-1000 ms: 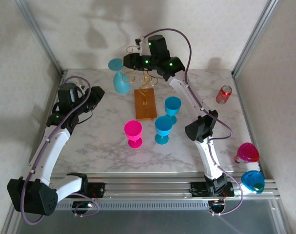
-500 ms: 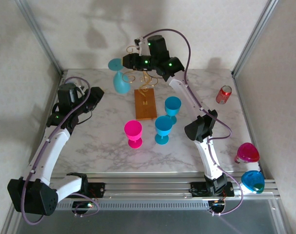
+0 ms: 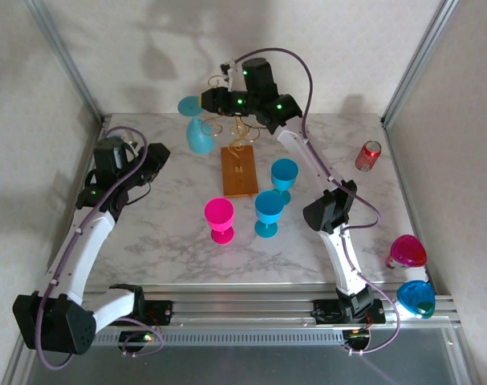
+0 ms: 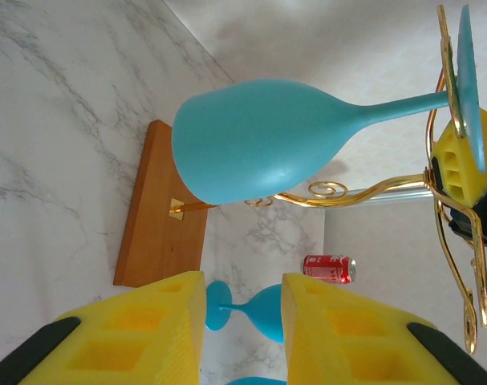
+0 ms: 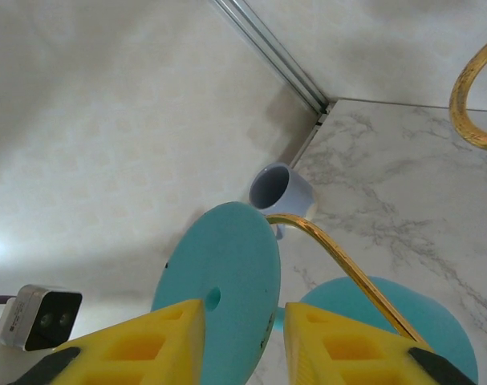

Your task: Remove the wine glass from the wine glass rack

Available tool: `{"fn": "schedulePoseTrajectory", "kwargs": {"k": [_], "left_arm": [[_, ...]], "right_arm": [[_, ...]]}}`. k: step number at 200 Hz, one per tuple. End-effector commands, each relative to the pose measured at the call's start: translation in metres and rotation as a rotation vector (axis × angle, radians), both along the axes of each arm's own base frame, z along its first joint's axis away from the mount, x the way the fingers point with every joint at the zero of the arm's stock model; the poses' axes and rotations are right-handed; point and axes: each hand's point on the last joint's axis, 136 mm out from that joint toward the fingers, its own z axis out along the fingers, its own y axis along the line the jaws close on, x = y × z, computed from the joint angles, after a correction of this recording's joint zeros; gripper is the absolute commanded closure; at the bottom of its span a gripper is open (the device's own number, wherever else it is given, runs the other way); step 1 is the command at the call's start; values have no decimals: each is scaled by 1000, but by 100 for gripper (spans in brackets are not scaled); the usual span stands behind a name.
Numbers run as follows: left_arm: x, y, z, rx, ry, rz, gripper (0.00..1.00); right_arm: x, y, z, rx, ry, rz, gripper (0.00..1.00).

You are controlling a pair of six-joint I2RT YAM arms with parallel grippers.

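Right gripper [image 5: 239,309] at wine glass [image 4: 259,152] foot, grip unclear (contact hidden) | left gripper [image 4: 243,285] narrow, empty

A wine glass [image 3: 199,136] hung at the left of the wine glass rack [image 3: 239,170], which stood at the back of the table [image 3: 171,241]. Three glasses [image 3: 269,210] stood before and right of its base, and a can [image 3: 367,155] stood farther right.
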Motion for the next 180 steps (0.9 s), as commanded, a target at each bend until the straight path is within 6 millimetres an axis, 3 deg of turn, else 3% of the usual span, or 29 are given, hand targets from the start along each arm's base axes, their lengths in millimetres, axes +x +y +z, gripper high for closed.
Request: {"fn": "schedulePoseTrajectory", "kwargs": {"k": [1,180], "left_arm": [[-3,1,8,-14,-36,-5,70],[-6,6,6,-16,-33,4,70]], "right_arm": [[-6,8,12,37,-19,33,69],[-6,12,8,45,0,37,74]]}}
